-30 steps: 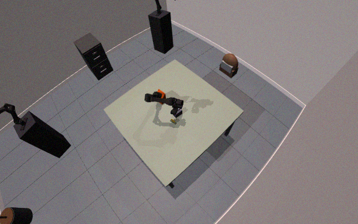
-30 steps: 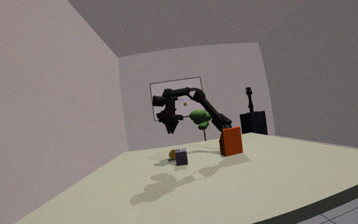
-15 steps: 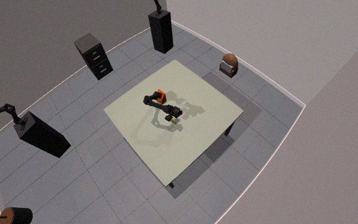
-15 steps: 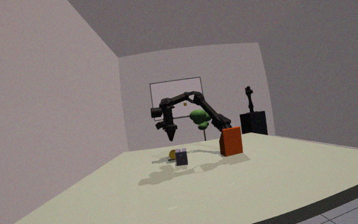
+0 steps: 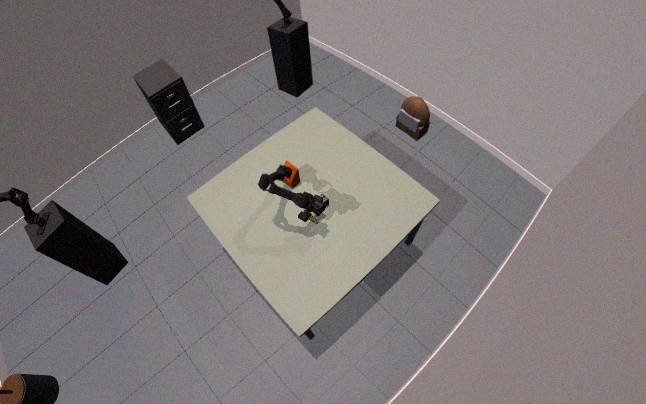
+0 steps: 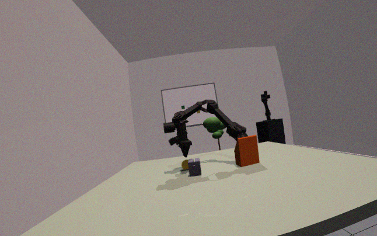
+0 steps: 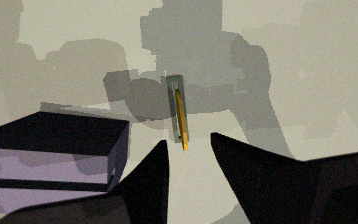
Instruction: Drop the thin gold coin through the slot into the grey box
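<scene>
Arm: bent in an arch from its orange base (image 6: pixel 247 150) on the pale table (image 6: pixel 242 199), and the wrist points straight down over the goods.

Gripper (image 6: pixel 185 153): hanging in the air above the coin, fingers partly apart with nothing between them; in the wrist view the two dark fingertips frame a gap of bare table, and the coin's lower end sits right in that gap (lined up, but not touching).

Coin (image 7: pixel 181 117): standing on its edge in its holder, seen edge-on from the wrist as a thin gold sliver; from the side view it shows as a gold disc (image 6: pixel 185 164) peeking out just behind the box.

Holder (image 7: pixel 173 107): a narrow dark-green strip flat on the table, cradling the coin along its length.

Box (image 6: pixel 194 167): grey-purple, closed, sitting just beside the coin and holder; in the wrist view it fills the lower left (image 7: pixel 50 155), and a dark band runs across its lid (that's the slot, as far as I can tell).

Gripper to box: the box lies off to one side of the fingers, not under them.

Shadows: the arm's grey shadow spreads across the table around the coin and box.

Top view: arm (image 5: pixel 292 195) near the middle of the table; coin and box too small there to tell apart clearly.
</scene>
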